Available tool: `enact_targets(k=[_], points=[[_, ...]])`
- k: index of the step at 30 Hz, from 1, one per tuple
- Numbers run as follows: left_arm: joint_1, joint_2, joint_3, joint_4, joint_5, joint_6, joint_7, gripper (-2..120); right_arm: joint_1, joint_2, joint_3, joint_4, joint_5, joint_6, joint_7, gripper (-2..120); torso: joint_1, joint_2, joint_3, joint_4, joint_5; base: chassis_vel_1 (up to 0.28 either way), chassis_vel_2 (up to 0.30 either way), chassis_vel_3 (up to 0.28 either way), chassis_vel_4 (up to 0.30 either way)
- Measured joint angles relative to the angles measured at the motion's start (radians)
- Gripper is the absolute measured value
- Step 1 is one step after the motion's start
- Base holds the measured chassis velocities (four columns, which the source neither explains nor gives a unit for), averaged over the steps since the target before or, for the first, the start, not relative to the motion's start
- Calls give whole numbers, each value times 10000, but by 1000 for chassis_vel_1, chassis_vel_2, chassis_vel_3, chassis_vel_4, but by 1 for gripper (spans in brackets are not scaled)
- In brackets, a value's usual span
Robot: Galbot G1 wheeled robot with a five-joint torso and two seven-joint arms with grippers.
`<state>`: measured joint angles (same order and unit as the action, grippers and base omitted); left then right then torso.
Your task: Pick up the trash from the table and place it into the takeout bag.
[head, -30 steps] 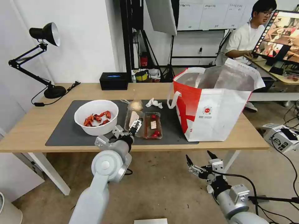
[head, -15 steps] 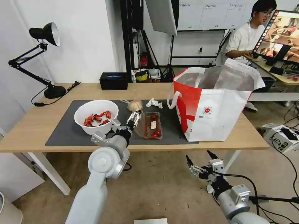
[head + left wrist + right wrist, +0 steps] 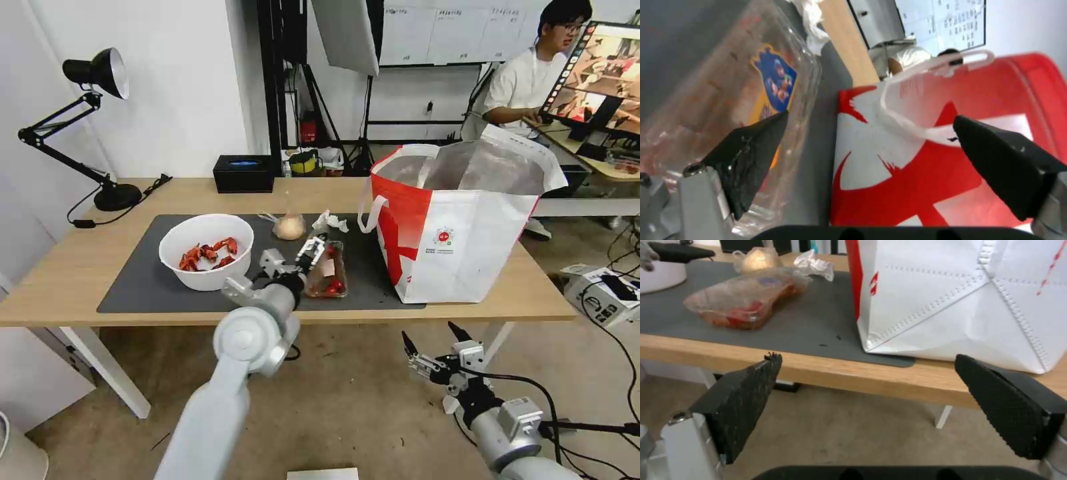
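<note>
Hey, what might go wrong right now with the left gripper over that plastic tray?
The left gripper is open above the clear tray, whose thin lid could buckle or slip when pinched. The takeout bag stands close beside it, and its loop handle hangs near, so a finger might snag it.

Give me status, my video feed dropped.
Left gripper open over clear tray on the mat. Right gripper open, parked in front of table edge. Takeout bag upright beside tray.
</note>
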<state>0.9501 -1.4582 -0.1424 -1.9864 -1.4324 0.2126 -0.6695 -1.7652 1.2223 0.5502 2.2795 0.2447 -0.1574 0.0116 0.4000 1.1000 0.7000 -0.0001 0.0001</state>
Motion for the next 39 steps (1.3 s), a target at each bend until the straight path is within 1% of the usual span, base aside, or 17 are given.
enact_targets(k=[5,8,9,11,12,15,16,18,19,21,27,28,30,34,36,38,39], points=[[-125,157,190,50,603,331,236,100,-85,24,93,98,16,54,0,100,1,0,0,0,0,0,0,0,0],[-201,892,541,57,1958,599,1971,100,-131,34,144,204,134,78,3,100,0,0,0,3,-1,0,0,0,0],[-201,892,541,57,1958,599,1971,100,-131,34,144,204,134,78,3,100,0,0,0,3,-1,0,0,0,0],[-366,1458,882,205,2970,604,2869,97,-134,19,147,262,365,81,13,100,0,0,0,1,-1,0,0,0,0],[-366,1458,882,205,2970,604,2869,97,-134,19,147,262,365,81,13,100,0,0,0,1,-1,0,0,0,0],[-650,2387,1486,825,5474,248,4558,83,-16,-67,167,425,1464,74,154,100,1,0,0,2,-3,0,0,0,0],[-650,2387,1486,825,5474,248,4558,83,-16,-67,167,425,1464,74,154,100,1,0,0,2,-3,0,0,0,0],[-770,2897,1719,1225,6835,-46,5602,73,107,-180,206,491,2123,47,231,100,1,-1,0,0,-3,0,0,0,0],[-770,2897,1719,1225,6835,-46,5602,73,107,-180,206,491,2123,47,231,100,1,-1,0,0,-3,0,0,0,0],[-930,3352,1897,1610,7884,-357,6426,61,275,-340,205,493,2614,5,274,100,1,0,0,2,-3,0,0,0,0],[-1332,3837,2138,2068,8552,-531,7245,41,666,-526,17,351,3887,-193,468,100,1,0,0,-1,-2,0,0,0,0],[-1332,3837,2138,2068,8552,-531,7245,41,666,-526,17,351,3887,-193,468,100,1,0,0,-1,-2,0,0,0,0],[-1452,4059,2277,2181,8589,-526,7520,27,1017,-658,-111,222,5086,-419,607,100,1,0,0,1,-1,0,0,0,0],[-1476,4162,2296,2268,8692,-517,7683,18,1423,-810,-228,126,6273,-589,783,100,0,0,0,0,0,0,0,0,0],[-1427,4233,2285,2293,8721,-505,7732,8,1920,-991,-304,33,7356,-832,1004,100,1,-1,0,0,-1,0,0,0,0],[-1409,4241,2281,2293,8722,-501,7732,8,1966,-1009,-311,25,7444,-856,1031,100,1,0,0,0,-1,0,0,0,0],[-1291,4285,2228,2278,8721,-488,7733,0,2349,-1173,-371,-29,8184,-1047,1286,100,1,-1,1,2,-2,0,0,0,0]])
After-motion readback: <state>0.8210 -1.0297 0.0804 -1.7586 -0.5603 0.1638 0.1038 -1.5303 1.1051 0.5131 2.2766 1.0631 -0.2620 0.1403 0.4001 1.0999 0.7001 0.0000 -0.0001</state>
